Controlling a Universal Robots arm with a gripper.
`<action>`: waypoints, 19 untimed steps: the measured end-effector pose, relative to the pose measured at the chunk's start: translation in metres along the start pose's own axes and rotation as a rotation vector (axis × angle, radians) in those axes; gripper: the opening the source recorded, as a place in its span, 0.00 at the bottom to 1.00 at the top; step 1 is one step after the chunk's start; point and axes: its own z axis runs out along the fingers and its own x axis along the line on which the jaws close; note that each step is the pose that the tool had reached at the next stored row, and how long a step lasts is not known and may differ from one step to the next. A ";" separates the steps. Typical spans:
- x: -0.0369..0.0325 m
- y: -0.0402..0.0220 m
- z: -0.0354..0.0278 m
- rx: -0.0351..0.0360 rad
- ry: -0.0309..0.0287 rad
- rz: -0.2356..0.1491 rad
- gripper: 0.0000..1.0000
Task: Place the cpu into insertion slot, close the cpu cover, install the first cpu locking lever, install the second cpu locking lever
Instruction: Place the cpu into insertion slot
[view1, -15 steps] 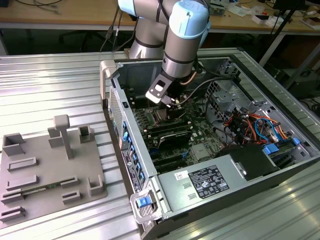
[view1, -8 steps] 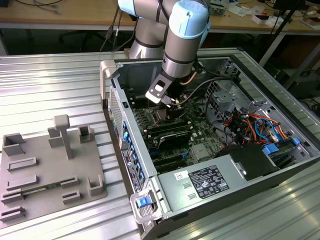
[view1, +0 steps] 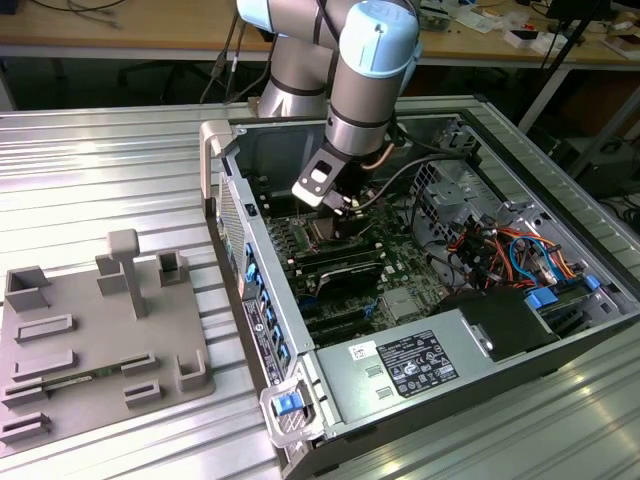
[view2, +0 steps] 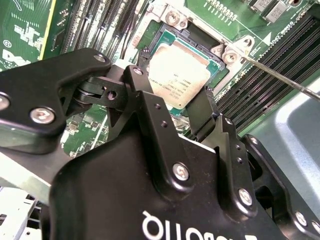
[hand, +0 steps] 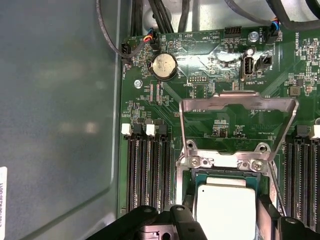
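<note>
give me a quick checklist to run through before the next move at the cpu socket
1. cpu in the insertion slot: ok, it lies square inside the rim.
2. cpu seated fully flat: cannot tell, the pincer hides part of it.
3. pincer let go of the cpu: cannot tell.
4. cpu cover clear of the cpu: ok, it stands swung open on its hinge.
5. locking lever unlatched: ok, the thin rod stands free beside the insertion slot.
</note>
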 end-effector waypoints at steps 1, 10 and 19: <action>-0.0001 0.0005 0.0000 0.0003 0.0000 0.000 0.55; -0.0001 -0.0007 0.0003 -0.0007 0.0010 0.000 0.55; 0.0000 -0.0017 0.0003 -0.0003 0.0012 0.000 0.55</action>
